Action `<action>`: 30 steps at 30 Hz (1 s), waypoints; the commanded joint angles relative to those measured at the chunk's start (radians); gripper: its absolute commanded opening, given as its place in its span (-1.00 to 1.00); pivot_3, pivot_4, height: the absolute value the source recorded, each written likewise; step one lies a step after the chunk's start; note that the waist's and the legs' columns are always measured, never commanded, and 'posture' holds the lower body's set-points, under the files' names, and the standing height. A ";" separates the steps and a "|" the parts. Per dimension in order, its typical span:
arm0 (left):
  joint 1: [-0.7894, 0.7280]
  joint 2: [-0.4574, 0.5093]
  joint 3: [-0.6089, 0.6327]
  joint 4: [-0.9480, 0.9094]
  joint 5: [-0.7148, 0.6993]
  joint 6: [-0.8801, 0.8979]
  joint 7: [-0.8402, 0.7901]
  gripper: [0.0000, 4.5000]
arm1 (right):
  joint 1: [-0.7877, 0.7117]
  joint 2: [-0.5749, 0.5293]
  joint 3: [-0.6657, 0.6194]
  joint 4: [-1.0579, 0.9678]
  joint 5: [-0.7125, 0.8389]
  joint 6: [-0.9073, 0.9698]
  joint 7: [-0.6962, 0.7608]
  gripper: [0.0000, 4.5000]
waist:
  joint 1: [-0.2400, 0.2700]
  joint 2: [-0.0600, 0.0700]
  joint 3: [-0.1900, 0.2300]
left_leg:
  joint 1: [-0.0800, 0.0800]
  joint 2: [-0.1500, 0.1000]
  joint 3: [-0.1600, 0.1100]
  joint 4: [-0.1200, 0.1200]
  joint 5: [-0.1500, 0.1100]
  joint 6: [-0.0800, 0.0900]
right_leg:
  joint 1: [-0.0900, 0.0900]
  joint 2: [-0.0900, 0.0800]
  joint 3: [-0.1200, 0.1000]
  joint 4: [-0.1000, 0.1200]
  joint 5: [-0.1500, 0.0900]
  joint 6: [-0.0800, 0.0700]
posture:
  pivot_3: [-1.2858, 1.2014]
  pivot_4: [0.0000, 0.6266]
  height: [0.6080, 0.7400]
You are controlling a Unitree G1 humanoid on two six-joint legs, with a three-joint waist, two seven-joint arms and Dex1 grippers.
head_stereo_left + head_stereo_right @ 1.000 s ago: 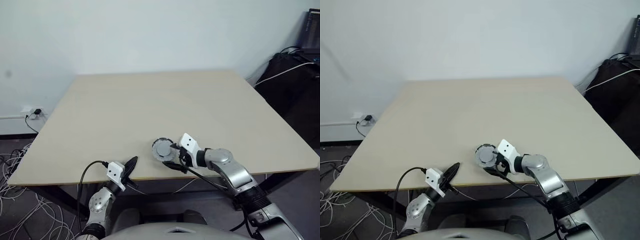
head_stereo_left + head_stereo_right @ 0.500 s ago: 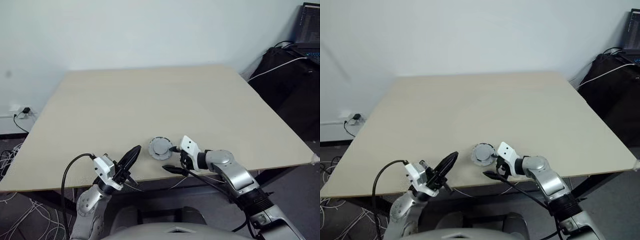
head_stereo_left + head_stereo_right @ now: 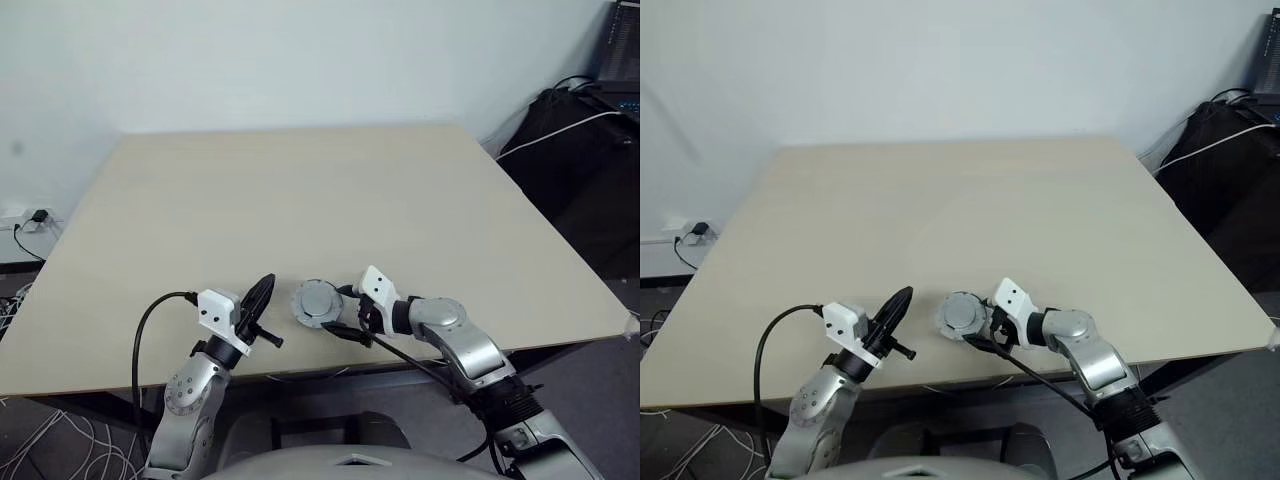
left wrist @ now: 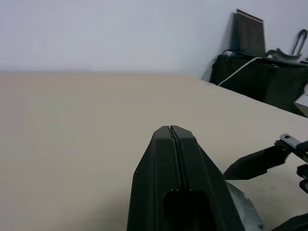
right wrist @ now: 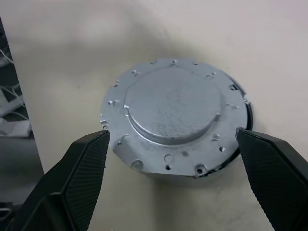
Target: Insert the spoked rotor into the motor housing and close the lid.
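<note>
Pale desk (image 3: 300, 190), bare but for the closed motor housing (image 3: 317, 303) near its front edge: right gripper (image 3: 338, 312) spread astride it, left gripper (image 3: 258, 297) pressed together beside; any closing should stay centred.

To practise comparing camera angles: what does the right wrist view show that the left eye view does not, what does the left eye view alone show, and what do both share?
The right wrist view alone shows detail on the grey metal disc: a raised round centre, small holes round its rim, and a dark edge beneath it.

The left eye view alone shows the left gripper, shut and empty, beside the disc, plus the dark bags past the table's far corner.

Both show the disc lying on the beige table, with the right gripper open, one finger on each side of it.
</note>
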 commanded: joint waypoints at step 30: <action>0.035 -0.017 0.012 -0.064 -0.008 0.062 0.059 -1.00 | 0.026 0.190 0.017 0.014 -0.040 -0.025 -0.218 0.99 | -0.005 0.000 0.000 | 0.003 0.000 -0.004 0.002 -0.003 -0.006 | 0.002 0.004 0.003 0.002 -0.001 0.000 | 0.03 -1.00 1.00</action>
